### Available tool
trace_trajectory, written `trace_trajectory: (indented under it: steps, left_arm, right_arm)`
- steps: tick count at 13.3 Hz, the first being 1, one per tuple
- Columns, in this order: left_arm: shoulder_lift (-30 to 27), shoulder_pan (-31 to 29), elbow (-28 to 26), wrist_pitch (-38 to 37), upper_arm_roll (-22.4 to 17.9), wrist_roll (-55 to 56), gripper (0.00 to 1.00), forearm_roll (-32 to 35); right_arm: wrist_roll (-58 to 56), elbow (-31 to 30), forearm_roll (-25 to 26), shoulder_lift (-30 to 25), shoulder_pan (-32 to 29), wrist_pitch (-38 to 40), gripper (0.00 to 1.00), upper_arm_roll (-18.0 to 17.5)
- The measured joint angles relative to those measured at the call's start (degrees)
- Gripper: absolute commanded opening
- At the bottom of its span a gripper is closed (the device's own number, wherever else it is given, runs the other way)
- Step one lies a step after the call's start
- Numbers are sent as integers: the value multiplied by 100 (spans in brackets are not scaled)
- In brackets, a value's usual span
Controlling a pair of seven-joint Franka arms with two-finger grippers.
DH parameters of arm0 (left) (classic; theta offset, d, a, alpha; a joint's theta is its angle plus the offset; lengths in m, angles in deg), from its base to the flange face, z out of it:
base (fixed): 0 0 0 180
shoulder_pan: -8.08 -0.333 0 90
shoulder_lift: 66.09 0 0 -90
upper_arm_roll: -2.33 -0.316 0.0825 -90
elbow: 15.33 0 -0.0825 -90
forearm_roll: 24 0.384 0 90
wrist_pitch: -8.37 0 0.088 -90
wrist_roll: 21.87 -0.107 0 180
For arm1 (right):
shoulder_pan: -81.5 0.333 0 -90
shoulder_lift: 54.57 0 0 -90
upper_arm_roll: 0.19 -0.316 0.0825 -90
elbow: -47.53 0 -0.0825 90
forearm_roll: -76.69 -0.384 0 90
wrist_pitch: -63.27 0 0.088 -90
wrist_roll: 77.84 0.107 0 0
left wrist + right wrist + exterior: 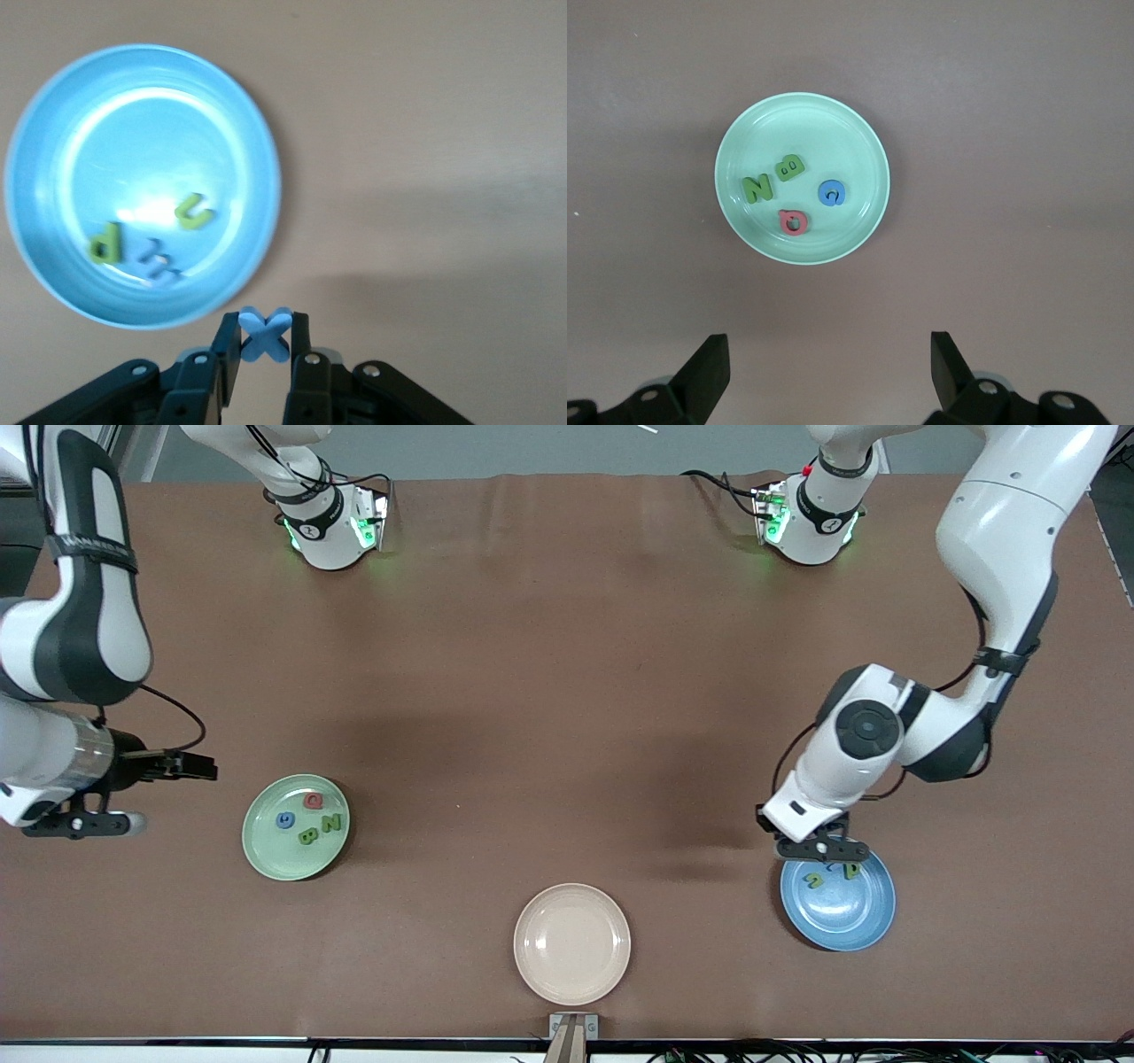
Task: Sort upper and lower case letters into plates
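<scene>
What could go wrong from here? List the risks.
1. The left gripper pinches the blue x over the rim of the blue plate, not its middle. Released here, the x might bounce off onto the table.
2. The green p, green u and blue m lie close to that rim, so a low pass could knock them.

The right gripper is drawing back, open, from the green plate.

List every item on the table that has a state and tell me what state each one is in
Pale mint green round plate: holds pink Q, green N, green B, blue G.
Glossy blue round plate: holds green p, green u, blue m.
Beige cream round plate: empty.
Blue x: gripped, at the blue plate's edge.
Left hand: shut on the x.
Right hand: open, holding nothing.
</scene>
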Motion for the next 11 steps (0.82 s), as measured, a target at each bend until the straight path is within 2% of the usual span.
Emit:
trace_trajectory:
  steps: [5, 11]
  left_arm:
    - [231, -636, 34, 74, -10, -1268, 3, 0]
    - [671, -737, 45, 604, -139, -1412, 8, 12]
  right_arm:
    - [7, 455, 11, 3, -67, 42, 100, 16]
    - [10, 586, -4, -1, -75, 345, 100, -17]
